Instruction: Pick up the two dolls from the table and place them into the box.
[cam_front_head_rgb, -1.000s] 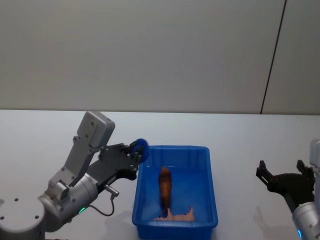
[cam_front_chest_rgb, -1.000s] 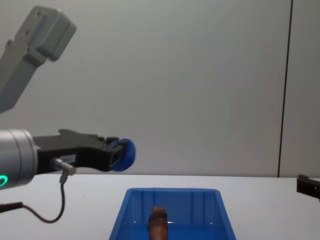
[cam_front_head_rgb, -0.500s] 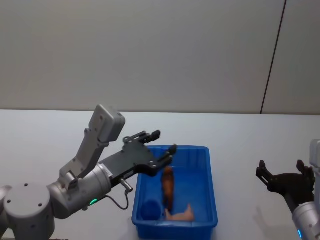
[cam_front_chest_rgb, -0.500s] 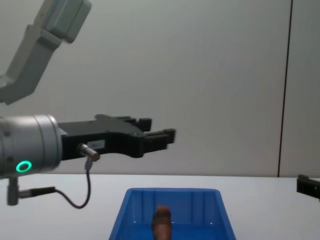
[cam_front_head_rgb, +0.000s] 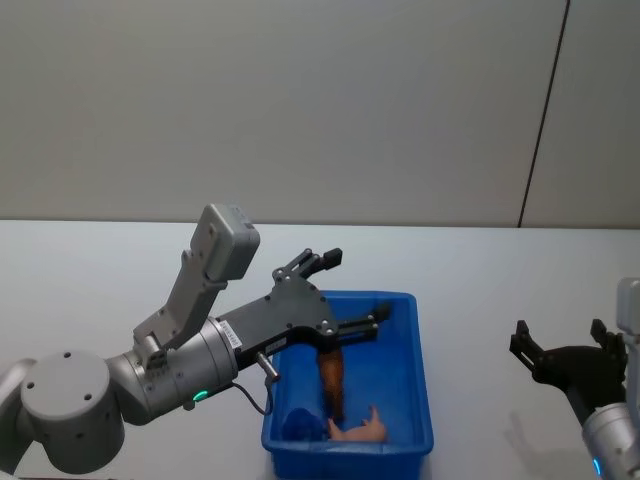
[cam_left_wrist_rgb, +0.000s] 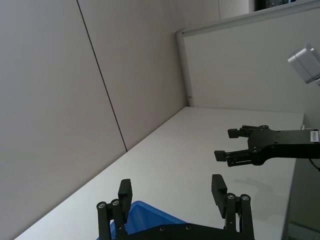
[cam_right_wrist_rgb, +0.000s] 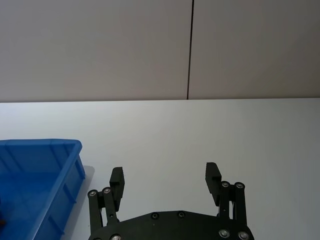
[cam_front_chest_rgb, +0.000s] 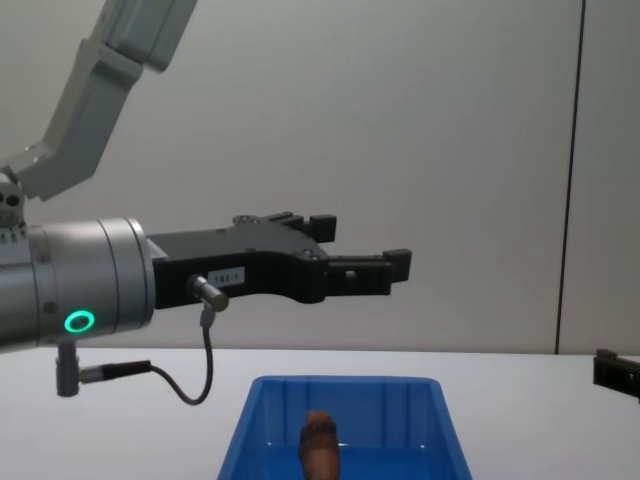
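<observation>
A plain grey wall (cam_front_head_rgb: 300, 100) with a dark vertical seam stands behind the white table (cam_front_head_rgb: 80, 270), and on the table before us sits the blue box (cam_front_head_rgb: 412, 400).

Our left gripper (cam_front_head_rgb: 352, 292) hangs over the box's far left part, above its rim, with the jaws spread wide and nothing between them. From the chest view the same gripper (cam_front_chest_rgb: 365, 248) reaches across from the left, well above the box (cam_front_chest_rgb: 262, 425).

Inside the box we see the brown doll (cam_front_head_rgb: 331, 378) lying lengthwise near the middle, and the pale pink doll (cam_front_head_rgb: 358, 430) lying at the near wall, just beside the brown one's near end. A round blue thing (cam_front_head_rgb: 297, 425) rests in the near left corner of the box; we cannot tell what it is. From the chest view only the far end of the brown doll (cam_front_chest_rgb: 319, 443) shows, below the far rim.

Our right gripper (cam_front_head_rgb: 558, 347) is on the right, well apart from the box, over bare table. Its jaws are apart and hold nothing; its own wrist view shows the fingers (cam_right_wrist_rgb: 117, 176) spread, with the box's corner (cam_right_wrist_rgb: 60, 150) off to one side.
</observation>
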